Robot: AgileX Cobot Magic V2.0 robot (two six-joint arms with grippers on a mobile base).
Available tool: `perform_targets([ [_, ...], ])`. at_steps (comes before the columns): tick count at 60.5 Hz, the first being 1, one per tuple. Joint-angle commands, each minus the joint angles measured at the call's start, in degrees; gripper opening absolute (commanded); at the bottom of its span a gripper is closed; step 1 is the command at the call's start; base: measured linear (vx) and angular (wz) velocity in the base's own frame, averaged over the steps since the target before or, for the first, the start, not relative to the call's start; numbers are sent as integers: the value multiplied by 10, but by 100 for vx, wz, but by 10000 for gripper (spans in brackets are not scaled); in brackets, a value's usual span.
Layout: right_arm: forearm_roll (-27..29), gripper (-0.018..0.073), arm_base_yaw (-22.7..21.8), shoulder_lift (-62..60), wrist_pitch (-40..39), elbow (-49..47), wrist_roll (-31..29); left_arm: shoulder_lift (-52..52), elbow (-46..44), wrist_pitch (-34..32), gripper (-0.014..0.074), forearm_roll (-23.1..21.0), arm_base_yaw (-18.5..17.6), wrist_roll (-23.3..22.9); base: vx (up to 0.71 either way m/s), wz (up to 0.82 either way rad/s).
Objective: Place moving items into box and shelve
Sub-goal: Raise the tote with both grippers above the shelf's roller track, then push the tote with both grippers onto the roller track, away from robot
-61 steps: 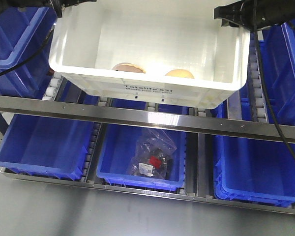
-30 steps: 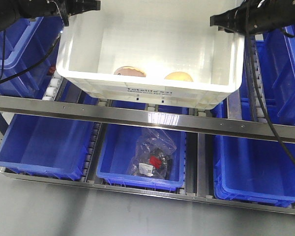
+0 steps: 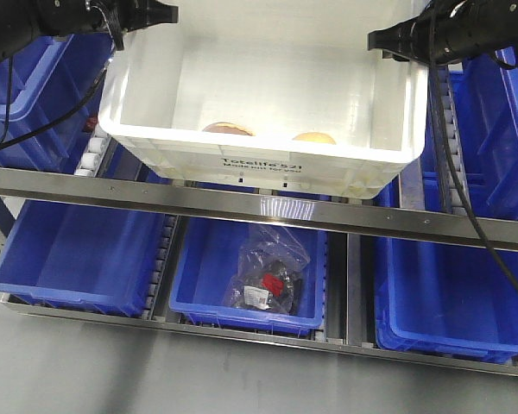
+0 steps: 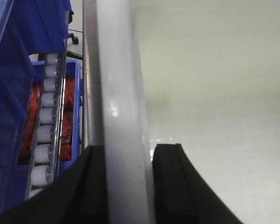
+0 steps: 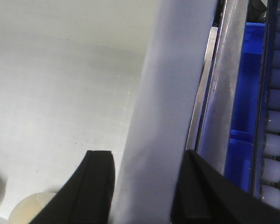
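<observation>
Held above the upper shelf level: a white box (image 3: 268, 121), tilted toward the camera, near edge low over the steel front rail (image 3: 259, 207). Inside, against the near wall, two rounded pale items (image 3: 227, 128), only their tops showing. Clamped on the left rim, the left gripper (image 4: 123, 186), one black finger outside the wall and one inside, pinching it. Clamped likewise on the right rim, the right gripper (image 5: 147, 191), fingers closed on either side of the white wall. Beneath the box, roller tracks (image 3: 91, 155) running front to back between blue bins (image 3: 78, 250). On the lower level, three blue bins side by side; in the middle bin (image 3: 250, 267), a clear plastic bag (image 3: 268, 276) with dark and red contents. More blue bins at upper left and upper right. Below the rack, plain grey floor (image 3: 155, 371). In the left wrist view, red material (image 4: 30, 116) in a bin beside the rollers.
</observation>
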Motion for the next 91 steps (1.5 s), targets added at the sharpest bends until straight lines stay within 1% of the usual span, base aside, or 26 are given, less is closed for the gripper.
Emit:
perform_targets([
  [1, 17, -2, 2, -39, -91, -27, -5, -40, -25, -74, -7, -12, -8, 6, 0, 0],
  [18, 17, 0, 2, -39, -114, -27, -4, -40, -25, -93, -3, -19, -8, 0, 0, 0],
  [23, 17, 6, 2, -39, -117, -27, -4, -40, -25, -93, 17, -19, -8, 0, 0, 0],
  [26, 17, 18, 2, -39, -117, -27, -4, -40, -25, -93, 44, -19, -8, 0, 0, 0],
  [30, 17, 51, 2, -39, -117, -27, -5, -40, -25, -90, 94, -19, -8, 0, 0, 0],
  [31, 17, 60, 2, -39, -117, -27, -5, -40, -25, -89, 122, -19, -8, 0, 0, 0],
  [33, 17, 85, 2, -39, -117, -27, -5, -40, -25, -89, 146, -19, -8, 0, 0, 0],
  [34, 17, 96, 2, -39, -117, -27, -5, -40, -25, -89, 179, -19, -8, 0, 0, 0],
  [38, 17, 162, 2, -39, -117, -27, -5, -40, -25, -88, 272, -19, -8, 0, 0, 0],
  [39, 17, 176, 2, -39, -117, -27, -5, -40, -25, -88, 281, -19, -8, 0, 0, 0],
  [40, 17, 199, 2, -39, -117, -27, -5, -40, -25, -88, 318, -19, -8, 0, 0, 0],
  [47, 17, 328, 2, -39, -116, -27, -4, -40, -25, -88, 449, -19, -8, 0, 0, 0],
  [51, 17, 392, 2, -39, -116, -27, -3, -40, -25, -88, 505, -19, -8, 0, 0, 0],
  [55, 17, 438, 2, -39, -116, -27, -3, -40, -25, -89, 538, -19, -8, 0, 0, 0],
  [64, 17, 498, 2, -39, -116, -27, -3, -41, -25, -88, 548, -19, -8, 0, 0, 0],
  [69, 17, 502, 2, -39, -108, -27, -3, -42, -25, -80, 548, -19, -8, 0, 0, 0],
  [81, 18, 496, 2, -39, -64, -27, 0, -43, -25, -40, 547, -19, -8, 0, 0, 0],
  [85, 16, 455, 2, -40, -63, -27, -1, -46, -25, -33, 522, -19, -8, 0, 0, 0],
  [88, 15, 390, 2, -42, -63, -27, -2, -50, -25, -31, 463, -19, -8, 0, 0, 0],
  [91, 15, 299, 2, -46, -63, -27, -2, -56, -25, -33, 373, -19, -8, 0, 0, 0],
])
